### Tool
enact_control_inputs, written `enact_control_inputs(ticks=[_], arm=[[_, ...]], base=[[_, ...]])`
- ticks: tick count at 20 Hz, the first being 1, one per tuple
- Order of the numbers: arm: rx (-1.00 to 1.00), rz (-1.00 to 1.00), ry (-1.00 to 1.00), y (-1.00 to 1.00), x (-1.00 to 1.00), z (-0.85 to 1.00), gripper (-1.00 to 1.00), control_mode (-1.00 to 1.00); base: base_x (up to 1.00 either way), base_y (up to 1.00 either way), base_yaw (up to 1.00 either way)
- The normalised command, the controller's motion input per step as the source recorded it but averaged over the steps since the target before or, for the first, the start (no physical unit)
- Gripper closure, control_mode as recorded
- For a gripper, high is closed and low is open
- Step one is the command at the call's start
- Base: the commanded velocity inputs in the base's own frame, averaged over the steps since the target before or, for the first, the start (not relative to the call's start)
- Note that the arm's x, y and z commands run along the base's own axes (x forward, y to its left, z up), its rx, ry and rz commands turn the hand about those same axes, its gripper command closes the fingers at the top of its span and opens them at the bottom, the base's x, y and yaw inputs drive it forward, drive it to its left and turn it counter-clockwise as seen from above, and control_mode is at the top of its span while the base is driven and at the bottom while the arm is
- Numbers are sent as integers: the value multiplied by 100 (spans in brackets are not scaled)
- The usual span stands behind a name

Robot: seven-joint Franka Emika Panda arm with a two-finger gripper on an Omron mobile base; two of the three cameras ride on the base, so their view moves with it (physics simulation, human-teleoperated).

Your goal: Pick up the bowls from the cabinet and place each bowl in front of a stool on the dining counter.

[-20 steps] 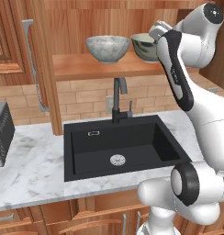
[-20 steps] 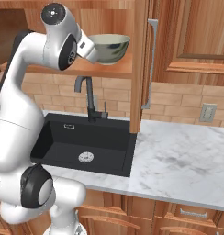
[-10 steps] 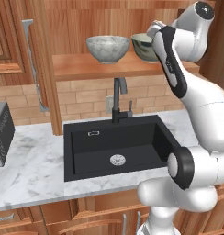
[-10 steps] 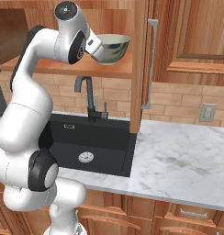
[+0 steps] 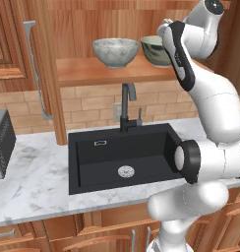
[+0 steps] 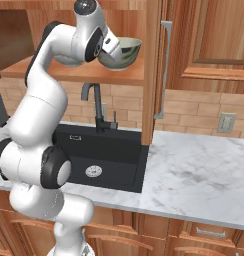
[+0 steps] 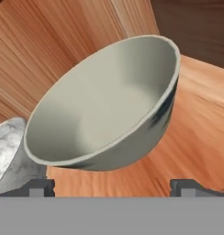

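**Reaching for the patterned bowl on the cabinet shelf**

A wood-panelled kitchen with a brick backsplash fills the frames; along the lower half runs a marble countertop (image 5: 38, 182) with a black sink (image 5: 124, 157) let into it and a dark faucet (image 5: 127, 106) rising behind. At the far left edge of the left base view a grey appliance (image 5: 1, 142) sits on the countertop, and the cabinet door with its silver bar handle (image 5: 37, 69) stands closed beside the open shelf (image 5: 102, 71).

On that shelf, near the top centre of the left base view, stands the speckled stone-look bowl (image 5: 115, 51), upright. Just beside it to the right is the cream-and-green patterned bowl (image 5: 155, 49), also upright on the shelf and partly hidden by the white arm. Both are still in the cabinet, so neither has been carried to the dining counter yet.

In the hand view the patterned bowl (image 7: 109, 101) appears tilted only because the camera is rolled with the wrist; the stone-look bowl's edge (image 7: 8, 147) shows at lower left. The end effector (image 7: 114, 187) has its fingers spread wide, one tip at each lower corner of that view, with the bowl ahead of them and nothing between them. That spread looks meant to straddle the bowl's wall, so the next step is likely an advance onto the rim before closing
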Motion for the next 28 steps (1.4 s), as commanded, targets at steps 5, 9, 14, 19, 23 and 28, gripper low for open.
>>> enact_control_inputs(ticks=[5, 9, 14, 19, 23, 28], arm=[[0, 0, 0, -11, 35, 0, -100, -100], [0, 0, 2, -10, 41, 0, -100, -100], [0, 0, 2, -1, 43, -3, -100, -100], [0, 0, 1, 0, 34, -12, -100, -100], [0, -2, 0, 0, 12, -28, -100, -100], [0, -4, 0, 0, 2, -46, -100, -100]], base=[[0, 0, 0], [0, 0, 0], [0, 0, 0], [0, 0, 0], [0, 0, 0], [0, 0, 0]])
